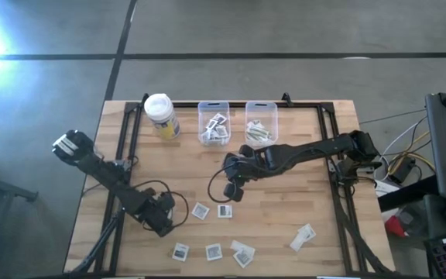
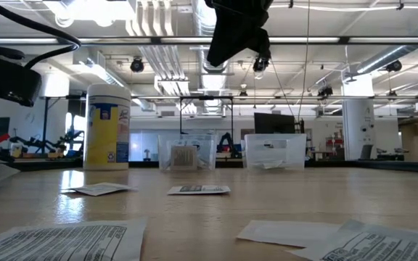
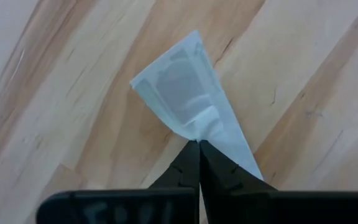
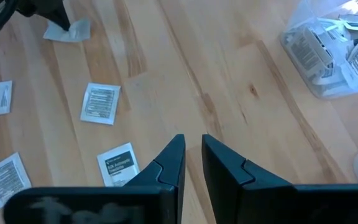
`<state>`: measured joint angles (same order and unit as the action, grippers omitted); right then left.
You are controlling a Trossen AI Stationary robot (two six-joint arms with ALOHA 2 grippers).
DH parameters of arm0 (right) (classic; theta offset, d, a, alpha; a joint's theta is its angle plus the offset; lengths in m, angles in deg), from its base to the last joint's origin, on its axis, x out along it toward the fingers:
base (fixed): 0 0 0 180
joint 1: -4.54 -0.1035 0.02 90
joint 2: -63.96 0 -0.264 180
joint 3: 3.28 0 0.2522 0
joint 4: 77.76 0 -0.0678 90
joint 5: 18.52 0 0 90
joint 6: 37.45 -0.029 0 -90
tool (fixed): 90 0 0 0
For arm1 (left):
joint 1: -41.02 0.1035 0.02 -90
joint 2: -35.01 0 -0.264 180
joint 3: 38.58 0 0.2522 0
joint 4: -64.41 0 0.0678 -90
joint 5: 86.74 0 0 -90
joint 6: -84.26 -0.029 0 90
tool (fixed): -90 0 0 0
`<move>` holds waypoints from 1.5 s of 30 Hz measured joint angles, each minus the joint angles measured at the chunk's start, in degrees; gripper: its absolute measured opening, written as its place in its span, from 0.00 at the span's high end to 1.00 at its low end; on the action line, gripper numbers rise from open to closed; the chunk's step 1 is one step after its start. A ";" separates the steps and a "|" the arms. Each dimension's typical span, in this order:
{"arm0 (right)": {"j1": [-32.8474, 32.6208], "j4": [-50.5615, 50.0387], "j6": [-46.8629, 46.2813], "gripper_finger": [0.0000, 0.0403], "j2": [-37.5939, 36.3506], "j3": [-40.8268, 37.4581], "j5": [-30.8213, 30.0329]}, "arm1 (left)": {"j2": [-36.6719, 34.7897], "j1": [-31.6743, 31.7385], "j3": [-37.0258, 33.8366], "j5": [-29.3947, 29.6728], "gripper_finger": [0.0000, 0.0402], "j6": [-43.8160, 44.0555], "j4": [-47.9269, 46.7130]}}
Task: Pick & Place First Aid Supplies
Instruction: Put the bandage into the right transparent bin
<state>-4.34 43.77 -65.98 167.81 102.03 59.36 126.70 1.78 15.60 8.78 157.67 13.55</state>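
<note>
Several first aid supplies, flat white packets, lie on the wooden table: two mid-table [image 1: 200,211] [image 1: 224,211] and more along the near edge [image 1: 214,250]. My left gripper [image 1: 163,222] points down at the near left, shut on one white packet [image 3: 182,93]. My right gripper [image 1: 235,191] hangs high above mid-table [image 2: 238,32]. Its fingers [image 4: 191,149] stand a narrow gap apart with nothing between them. My left gripper pinches the white packet by one edge [image 3: 201,127] between its two fingertips, coming from above and pointing down. The packet is creased where the fingers meet and fans out wide away from them. Whether its far end lies on the table, I cannot tell.
A yellow container with a white lid [image 1: 161,116] stands at the far left. Two clear bins [image 1: 214,124] [image 1: 260,124] holding packets stand at the far middle. One packet [image 1: 304,236] lies at the near right. Black rails [image 1: 335,178] border the table.
</note>
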 joint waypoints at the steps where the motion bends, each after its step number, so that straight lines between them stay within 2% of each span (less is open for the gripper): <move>1: -0.05 -0.07 0.00 0.87 0.00 0.00 0.01 | -0.22 0.01 -0.04 0.02 0.99 -0.41 -0.02; 10: -2.76 -0.54 -1.09 0.87 -0.26 0.00 0.09 | -5.43 -0.05 -0.28 2.14 1.00 -3.28 0.24; 16: -5.68 -0.53 -1.26 0.87 -0.26 0.00 0.10 | -11.72 0.32 -0.81 11.77 1.00 -4.39 -0.77; 22: -10.08 -0.52 -5.51 0.87 -0.26 0.00 -0.56 | -16.92 1.54 -0.70 17.83 1.00 -6.23 -0.29; 29: -16.24 -0.52 -9.65 0.87 -0.26 -0.04 -6.56 | -21.42 6.06 -0.57 24.01 1.00 -12.17 0.18; 33: -19.18 -0.50 -12.14 0.87 -0.26 -0.13 -10.33 | -22.82 9.32 -0.55 24.65 1.00 -16.99 2.13; 40: -22.13 -0.33 -13.67 0.87 -0.24 -1.65 -20.05 | -23.48 13.60 -0.47 24.62 1.00 -27.42 11.50; 45: -22.25 0.14 -15.97 0.87 -0.24 -5.22 -22.93 | -23.46 15.63 -0.44 24.57 1.00 -33.61 17.24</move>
<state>-26.59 43.91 -81.95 167.57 96.81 36.43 103.24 17.42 15.16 33.35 124.06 30.79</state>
